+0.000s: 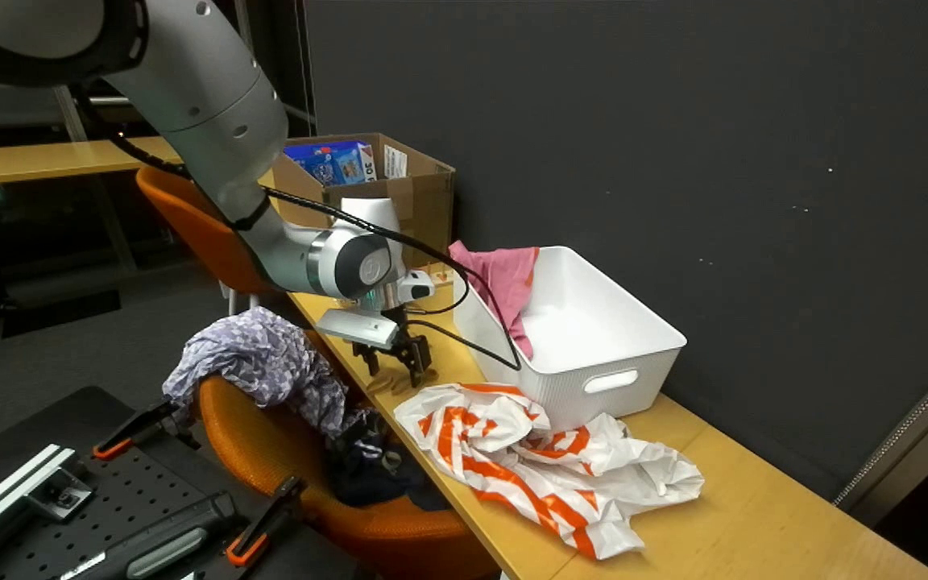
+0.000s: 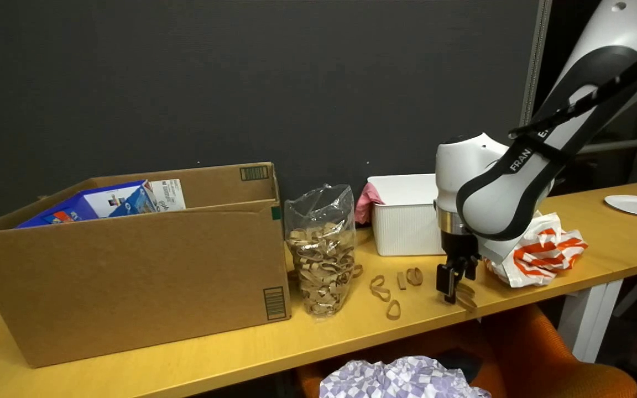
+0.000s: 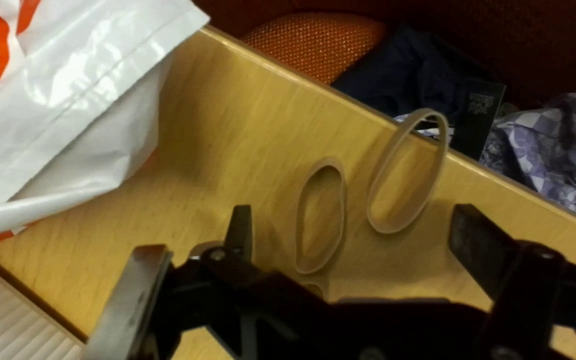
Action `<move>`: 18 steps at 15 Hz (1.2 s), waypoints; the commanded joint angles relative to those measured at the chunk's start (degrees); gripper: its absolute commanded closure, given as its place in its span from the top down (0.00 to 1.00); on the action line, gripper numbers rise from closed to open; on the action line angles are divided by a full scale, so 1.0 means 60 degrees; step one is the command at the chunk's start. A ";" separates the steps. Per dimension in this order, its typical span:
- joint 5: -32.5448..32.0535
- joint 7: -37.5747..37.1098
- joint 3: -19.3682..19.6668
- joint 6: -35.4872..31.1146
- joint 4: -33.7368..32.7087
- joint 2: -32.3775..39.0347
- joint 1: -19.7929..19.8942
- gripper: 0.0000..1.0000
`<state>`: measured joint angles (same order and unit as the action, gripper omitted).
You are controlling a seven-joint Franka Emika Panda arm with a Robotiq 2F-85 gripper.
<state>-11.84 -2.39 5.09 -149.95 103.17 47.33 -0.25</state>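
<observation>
Two tan rubber bands (image 3: 344, 215) rest near the gripper (image 3: 350, 225) on a wooden table (image 3: 203, 215), seen between its widely parted fingers (image 3: 483, 255) in the wrist view; one overlaps the table's edge. Near the gripper, a crumpled white-and-orange plastic bag (image 1: 544, 475) lies beside a white bin (image 1: 561, 400) with pink cloth (image 1: 504, 282) draped over its rim. In an exterior view, more loose bands (image 2: 401, 280) lie between the gripper and a clear bag of bands (image 2: 324, 271), with a cardboard box (image 2: 147, 287) beyond.
</observation>
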 commanded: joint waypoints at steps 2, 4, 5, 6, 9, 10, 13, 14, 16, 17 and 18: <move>0.0240 0.0308 -0.0125 -0.0119 -0.0433 0.0303 0.0112 0.65; 0.0277 0.0314 -0.0178 -0.0141 -0.0437 0.0284 0.0121 0.49; 0.0293 0.0313 -0.0200 -0.0155 -0.0448 0.0295 0.0129 0.42; 0.0306 0.0285 -0.0209 -0.0187 -0.0417 0.0289 0.0116 0.34; 0.0491 0.0221 -0.0315 -0.0288 -0.0162 0.0137 0.0139 0.12; 0.0555 0.0191 -0.0321 -0.0360 0.0003 0.0040 0.0159 0.06; 0.0742 0.0116 -0.0261 -0.0572 0.0385 -0.0229 0.0168 0.00; 0.0804 0.0084 -0.0232 -0.0666 0.0568 -0.0384 0.0168 0.00; 0.0891 0.0076 -0.0185 -0.0926 0.0803 -0.0563 0.0160 0.01; 0.0923 0.0083 -0.0171 -0.0942 0.0901 -0.0679 0.0140 0.01; 0.0916 0.0084 -0.0140 -0.0993 0.0913 -0.0745 0.0120 0.01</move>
<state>-7.22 -2.27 4.19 -154.20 105.35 46.18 0.27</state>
